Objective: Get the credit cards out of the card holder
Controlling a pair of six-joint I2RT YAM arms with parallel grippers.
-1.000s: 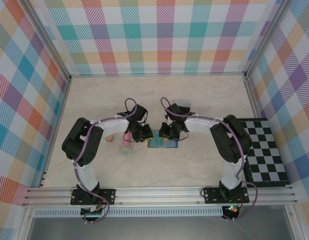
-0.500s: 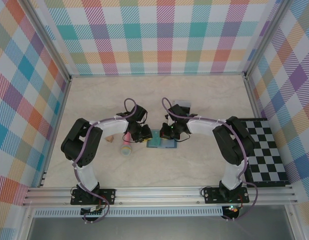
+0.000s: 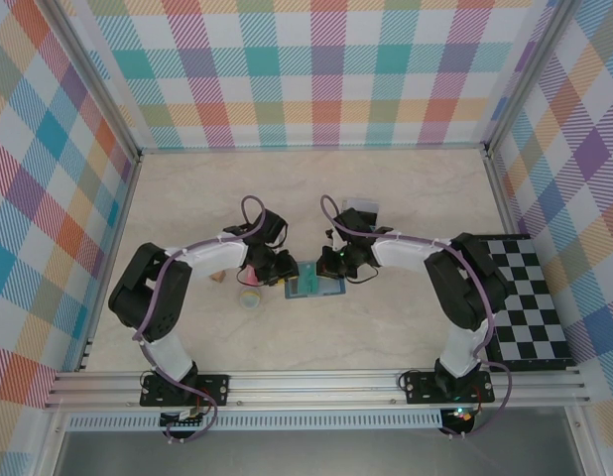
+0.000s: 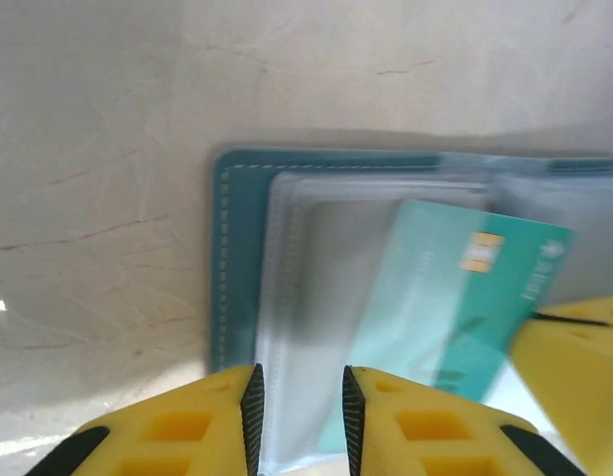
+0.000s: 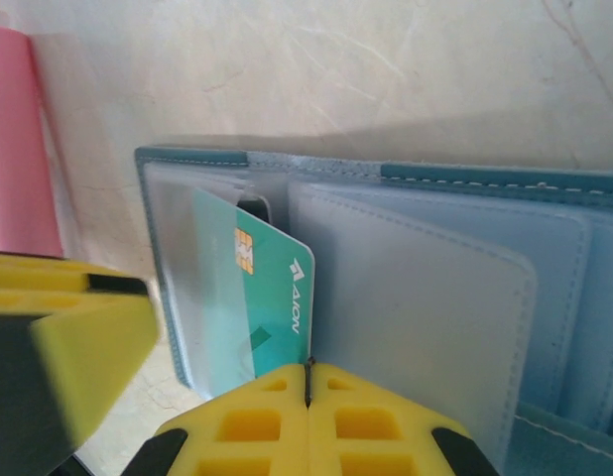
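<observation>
Mid-extraction: the right gripper [image 5: 306, 382], jaws clamped on a teal credit card [image 5: 262, 297] half out of the card holder [image 5: 435, 297] just beyond them. The left gripper [image 4: 298, 397] has its jaws slightly apart. Next, likely, a steady outward pull.

The card holder [image 4: 232, 258] runs past the right edge, its teal card [image 4: 435, 297] blurred.

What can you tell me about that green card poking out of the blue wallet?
The green card is a thin, stiff-looking teal rectangle with rounded corners, a gold chip and white lettering along one end. It sits tilted, partly out of a clear sleeve in the open card holder, with its far part under the plastic. The right tool, jaws shut, appears to pinch its lower corner.
</observation>
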